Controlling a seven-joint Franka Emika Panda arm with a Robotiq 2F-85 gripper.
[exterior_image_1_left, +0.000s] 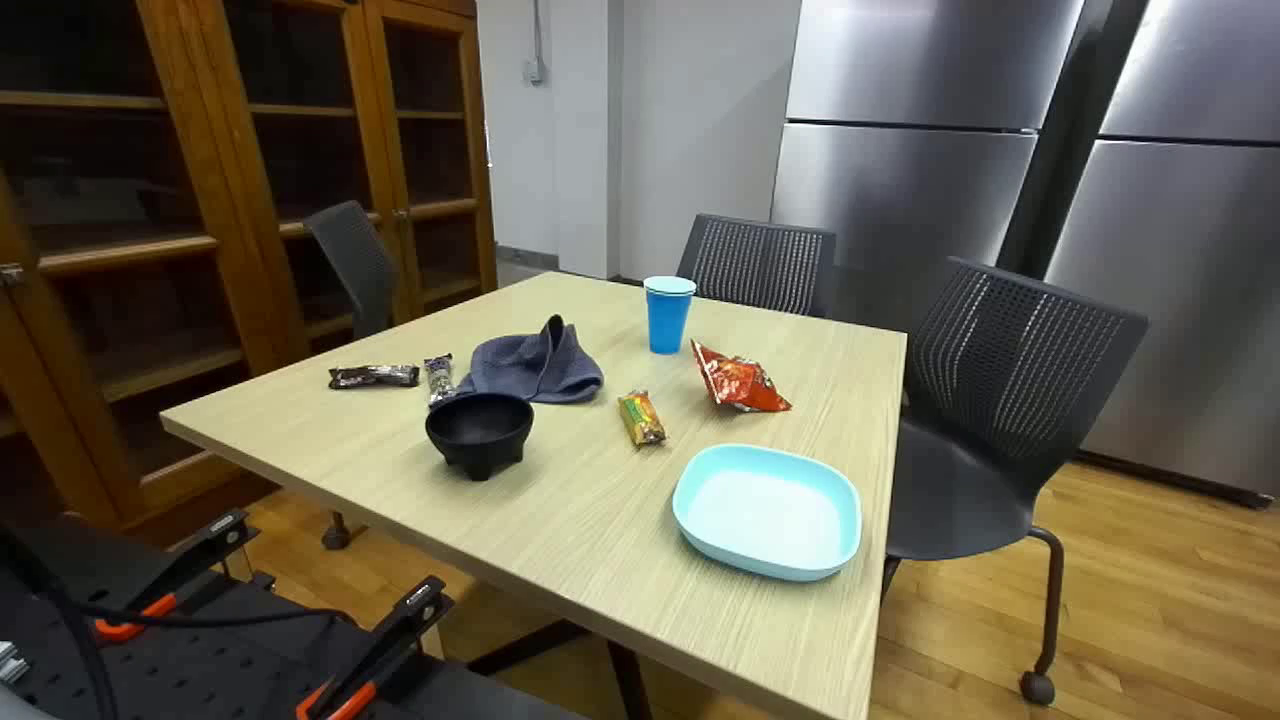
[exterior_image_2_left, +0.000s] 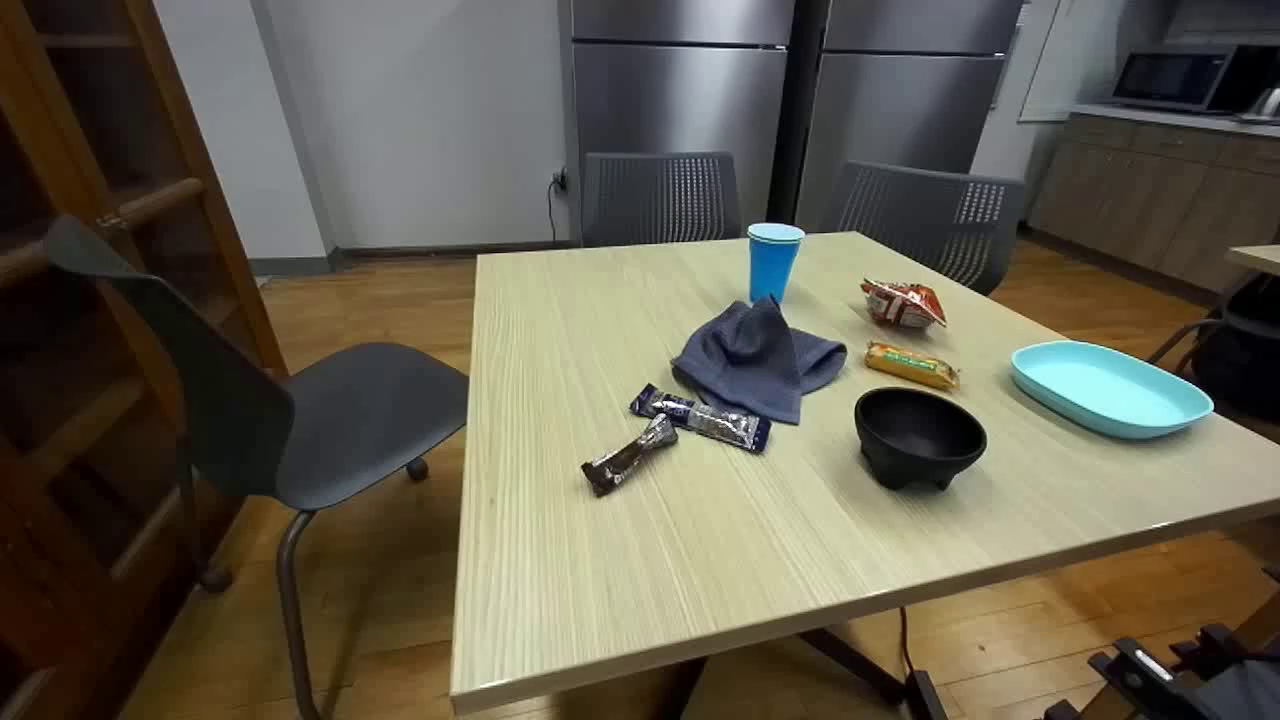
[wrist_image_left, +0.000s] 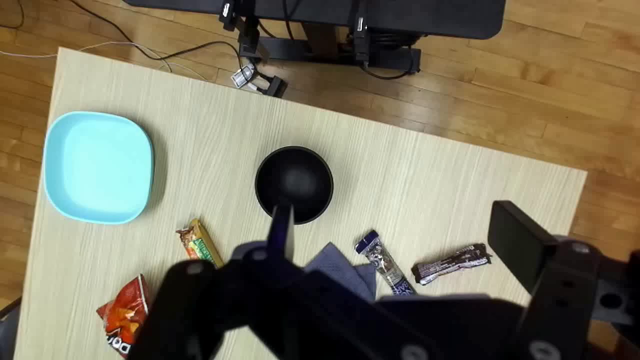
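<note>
The black bowl (wrist_image_left: 294, 172) stands mouth-up on stubby feet, and near it the silver-and-navy wrapped bar (wrist_image_left: 387, 263) lies flat, right beside the rumpled blue-grey cloth (exterior_image_2_left: 748, 355), a peak poking up from its folds, with the dark brown wrapped bar (wrist_image_left: 452, 263) stretched out close by!

On pale table (exterior_image_1_left: 600, 520): turquoise tray (exterior_image_1_left: 770, 510), black bowl (exterior_image_1_left: 480, 440), blue cup (exterior_image_1_left: 668, 320), cloth (exterior_image_1_left: 525, 372), red bag (exterior_image_1_left: 742, 383), three wrapped bars (exterior_image_2_left: 700, 418).
</note>
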